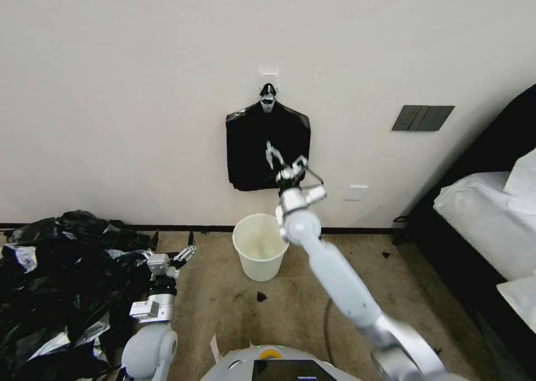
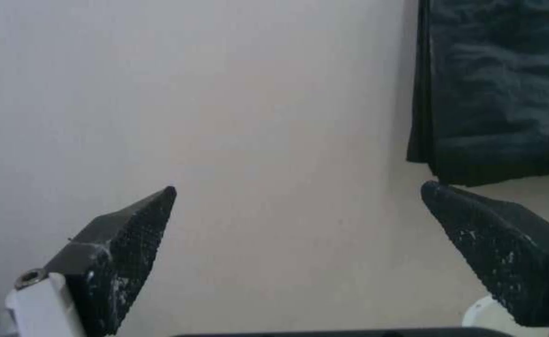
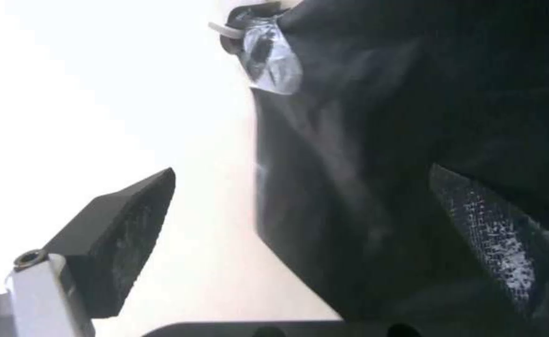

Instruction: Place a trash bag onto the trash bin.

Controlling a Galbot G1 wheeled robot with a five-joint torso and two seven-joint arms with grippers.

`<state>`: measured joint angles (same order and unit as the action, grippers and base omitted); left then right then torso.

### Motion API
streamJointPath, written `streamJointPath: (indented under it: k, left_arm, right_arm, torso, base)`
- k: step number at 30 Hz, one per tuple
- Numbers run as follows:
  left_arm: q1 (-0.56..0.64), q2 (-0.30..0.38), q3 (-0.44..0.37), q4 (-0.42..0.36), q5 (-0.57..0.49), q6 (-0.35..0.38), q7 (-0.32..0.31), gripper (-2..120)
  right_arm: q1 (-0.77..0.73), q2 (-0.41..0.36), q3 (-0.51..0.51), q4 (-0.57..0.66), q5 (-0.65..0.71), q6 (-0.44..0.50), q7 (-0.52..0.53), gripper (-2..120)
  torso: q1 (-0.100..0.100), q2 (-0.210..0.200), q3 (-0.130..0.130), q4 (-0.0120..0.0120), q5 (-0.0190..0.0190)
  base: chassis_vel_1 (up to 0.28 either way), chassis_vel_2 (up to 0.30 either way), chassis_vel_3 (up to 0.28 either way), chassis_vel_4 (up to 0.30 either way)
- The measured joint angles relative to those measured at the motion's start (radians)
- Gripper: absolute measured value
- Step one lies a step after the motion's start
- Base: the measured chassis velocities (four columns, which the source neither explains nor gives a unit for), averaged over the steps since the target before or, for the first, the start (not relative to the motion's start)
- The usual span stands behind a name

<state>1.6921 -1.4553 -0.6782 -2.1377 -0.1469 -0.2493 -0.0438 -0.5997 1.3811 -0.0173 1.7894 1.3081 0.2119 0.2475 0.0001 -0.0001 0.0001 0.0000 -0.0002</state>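
Note:
The trash bin [image 1: 259,264], round and cream-white, stands open on the carpet against the wall. The trash bag is in view: above the bin a flat squarish black bundle [image 1: 251,146] hangs from a wall hook by its knotted top [image 3: 268,61]. My right gripper [image 1: 286,160] is raised in front of the bundle's lower right part, open, with the black film [image 3: 381,140] close before its fingers and nothing between them. My left gripper [image 1: 173,241] is held low at the left, open and empty, facing the wall with the bundle's edge [image 2: 493,84] to one side.
A big heap of black bags [image 1: 50,280] covers the floor at the left, close beside my left arm. A bed with white bedding [image 1: 486,213] and a dark frame fills the right side. A grey switch plate [image 1: 422,117] and a white outlet [image 1: 355,192] are on the wall.

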Motion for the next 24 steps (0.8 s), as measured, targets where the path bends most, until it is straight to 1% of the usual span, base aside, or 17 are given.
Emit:
streamJointPath:
  k: [3,4,5,7,8,10,12,23,24]
  left_arm:
    - [-0.002,-0.010,0.008,0.003,0.013,0.010,-0.004,100]
    - [-0.002,-0.010,0.008,0.003,0.013,0.010,-0.004,100]
    - [-0.003,-0.012,0.010,0.004,0.018,0.011,-0.005,100]
    - [-0.006,-0.017,0.012,0.009,0.028,0.013,-0.011,100]
    - [-0.006,-0.017,0.012,0.009,0.028,0.013,-0.011,100]
    - [-0.008,-0.018,0.011,0.013,0.034,0.017,-0.023,100]
    - [-0.011,-0.017,0.008,0.015,0.035,0.020,-0.031,100]
    - [-0.030,-0.010,0.004,0.041,0.034,0.022,-0.057,100]
    - [-0.034,-0.009,0.005,0.047,0.034,0.023,-0.059,100]
  right_arm:
    - [0.097,0.050,0.032,-0.062,0.105,-0.043,0.028,100]
    - [0.097,0.050,0.032,-0.062,0.105,-0.043,0.028,100]
    - [0.119,0.066,0.040,-0.085,0.123,-0.048,0.030,100]
    - [0.169,0.116,0.064,-0.138,0.151,-0.058,0.033,100]
    - [0.169,0.116,0.064,-0.138,0.151,-0.058,0.033,100]
    - [0.197,0.156,0.076,-0.177,0.155,-0.061,0.033,100]
    - [0.211,0.177,0.080,-0.199,0.152,-0.061,0.033,100]
    - [0.216,0.196,0.096,-0.242,0.121,-0.056,0.029,100]
    - [0.220,0.197,0.099,-0.244,0.116,-0.055,0.028,98]
  torso:
    - [0.000,0.000,0.000,-0.0002,-0.0001]
    - [0.000,0.000,0.000,-0.0002,-0.0001]
    - [0.000,0.000,0.000,-0.0001,0.0000]
    - [0.000,0.000,0.000,0.0000,0.0000]
    - [0.000,0.000,0.000,0.0000,0.0000]
    - [0.000,0.000,0.000,0.0001,0.0000]
    - [0.000,0.000,0.000,0.0002,-0.0001]
    - [0.000,0.000,0.000,-0.0001,0.0001]
    - [0.000,0.000,0.000,-0.0001,0.0001]
  base:
    - [0.000,0.000,0.000,0.000]
    - [0.000,0.000,0.000,0.000]
    - [0.000,0.000,0.000,0.000]
    - [0.000,0.000,0.000,0.000]
    - [0.000,0.000,0.000,0.000]
    - [0.000,0.000,0.000,0.000]
    - [0.000,0.000,0.000,0.000]
    - [0.000,0.000,0.000,0.000]
    - [0.000,0.000,0.000,0.000]
